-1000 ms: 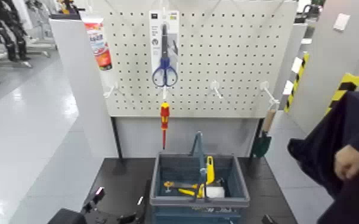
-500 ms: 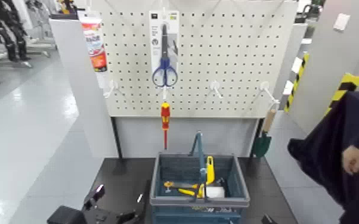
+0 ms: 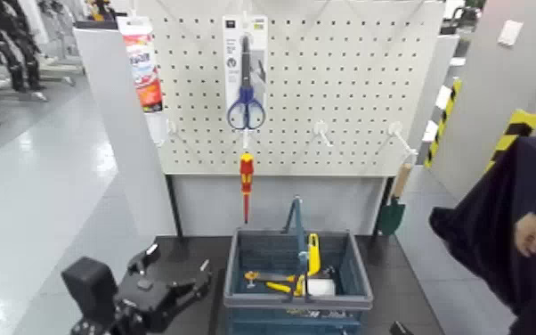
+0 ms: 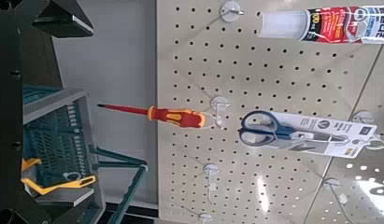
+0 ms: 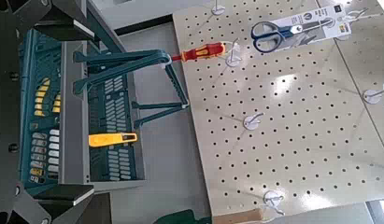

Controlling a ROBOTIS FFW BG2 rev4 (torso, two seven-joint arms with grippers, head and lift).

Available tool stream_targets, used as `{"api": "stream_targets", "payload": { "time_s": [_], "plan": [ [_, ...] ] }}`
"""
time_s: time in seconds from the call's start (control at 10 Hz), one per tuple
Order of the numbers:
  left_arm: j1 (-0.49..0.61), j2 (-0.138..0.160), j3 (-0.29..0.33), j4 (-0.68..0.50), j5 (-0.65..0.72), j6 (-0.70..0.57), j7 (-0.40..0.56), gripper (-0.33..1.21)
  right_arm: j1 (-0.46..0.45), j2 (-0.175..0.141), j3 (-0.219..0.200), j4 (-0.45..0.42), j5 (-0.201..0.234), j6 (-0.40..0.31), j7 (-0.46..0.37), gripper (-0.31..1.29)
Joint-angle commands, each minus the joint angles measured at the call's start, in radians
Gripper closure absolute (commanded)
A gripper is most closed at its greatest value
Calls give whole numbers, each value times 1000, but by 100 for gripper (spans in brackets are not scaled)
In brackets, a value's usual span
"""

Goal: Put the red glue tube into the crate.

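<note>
Tube (image 3: pixel 144 73) hangs high on the pegboard (image 3: pixel 280 156)'s left. Reaching it seems the current step: the left hand (image 3: pixel 177 261), open beside the crate (image 3: pixel 254 301), must rise and grip; right hand (image 3: pixel 401 328) idles low.

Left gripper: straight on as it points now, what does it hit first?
Left gripper: probably the grey panel below the pegboard, passing beside the crate. Depth is unclear, so it might clip the rim.

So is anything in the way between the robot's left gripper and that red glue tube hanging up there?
Nothing visible stands between the left gripper and the glue tube; the screwdriver hangs off to the side.
</note>
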Motion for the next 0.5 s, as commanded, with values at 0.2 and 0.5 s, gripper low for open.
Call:
{"api": "stream_targets", "payload": {
  "time_s": [0.2, 0.5],
  "plan": [
    [-122, -1, 102, 6, 44, 91, -87, 10, -2, 0, 3, 1, 0, 2, 0, 14],
    [-237, 27, 168, 15, 76, 168, -170, 10, -3, 0, 8, 1, 0, 5, 0, 14]
  ]
}}
